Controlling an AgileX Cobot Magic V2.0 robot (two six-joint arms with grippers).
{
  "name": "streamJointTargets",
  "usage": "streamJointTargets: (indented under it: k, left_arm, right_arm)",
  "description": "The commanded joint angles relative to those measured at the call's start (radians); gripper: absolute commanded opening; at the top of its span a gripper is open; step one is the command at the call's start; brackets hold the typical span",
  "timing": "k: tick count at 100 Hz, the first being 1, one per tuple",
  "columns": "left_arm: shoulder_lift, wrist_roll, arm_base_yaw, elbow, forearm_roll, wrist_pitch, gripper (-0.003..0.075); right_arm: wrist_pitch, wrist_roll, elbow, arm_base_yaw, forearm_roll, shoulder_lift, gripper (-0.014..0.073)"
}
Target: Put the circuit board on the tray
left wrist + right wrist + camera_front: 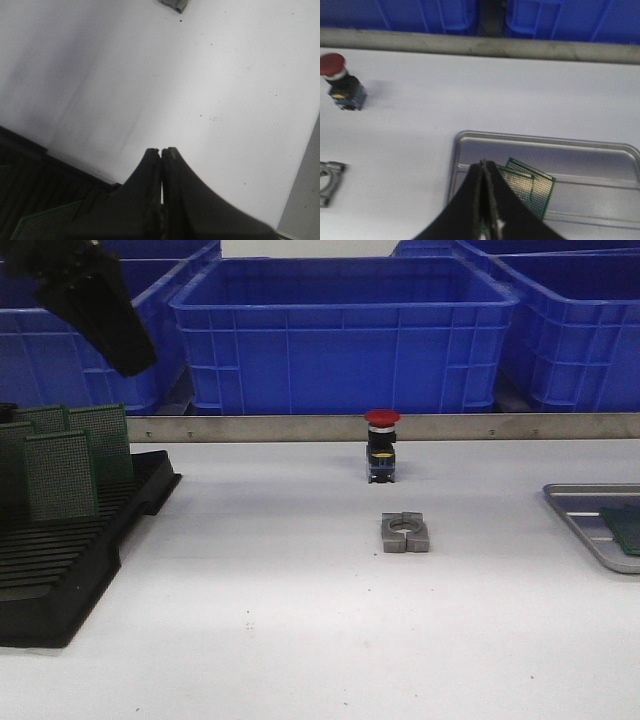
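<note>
The silver-grey tray (pixel 470 145) lies under my right gripper (pixel 484 162), whose jaws are pressed together with nothing seen between them. Two green circuit boards (pixel 535 182) lie overlapping flat on the tray floor just past the fingertips. In the front view the tray (pixel 580 515) sits at the right edge with a board (pixel 625 530) on it; the right gripper is out of that view. My left gripper (pixel 135 365) hangs high at the far left, above the rack. It is shut and empty in the left wrist view (pixel 161 150).
A black slotted rack (pixel 60 570) at the left holds several upright green boards (pixel 62 475). A red push-button (pixel 381 445) and a grey metal clamp (pixel 405 532) stand mid-table. Blue bins (pixel 340 335) line the back behind a metal strip.
</note>
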Motion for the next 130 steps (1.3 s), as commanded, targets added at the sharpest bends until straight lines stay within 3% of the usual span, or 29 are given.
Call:
streamJointTargets:
  k: [1,38,63,86,130]
  left_arm:
    - [-0.083,-0.017,0.027,-0.017,-0.063,0.052,-0.0020]
    - [-0.391,-0.017,0.081,0.233,-0.116,-0.268,-0.0020]
    - [-0.641,-0.017,0.081,0.480,-0.146,-0.537,-0.0020]
    - [-0.894,-0.017,0.081,0.733,-0.202,-0.772,-0.0020]
    - [-1.359,-0.017,0.081,1.070,-0.272,-0.863,-0.0020]
  right_arm:
    - [0.079,-0.012,-0.008,-0.005,0.060,-0.091,-0.0060]
    - [0.137,-0.067,0.110,-0.005,0.058,-0.401,-0.0060]
    - [0.210,-0.067,0.199,-0.005,0.058,-0.570,-0.0060]
    - [0.182,-0.067,0.249,-0.005,0.058,-0.734,-0.0060]
    - [0.197,-0.066,0.318,-0.005,0.058,-0.986,-0.0060]
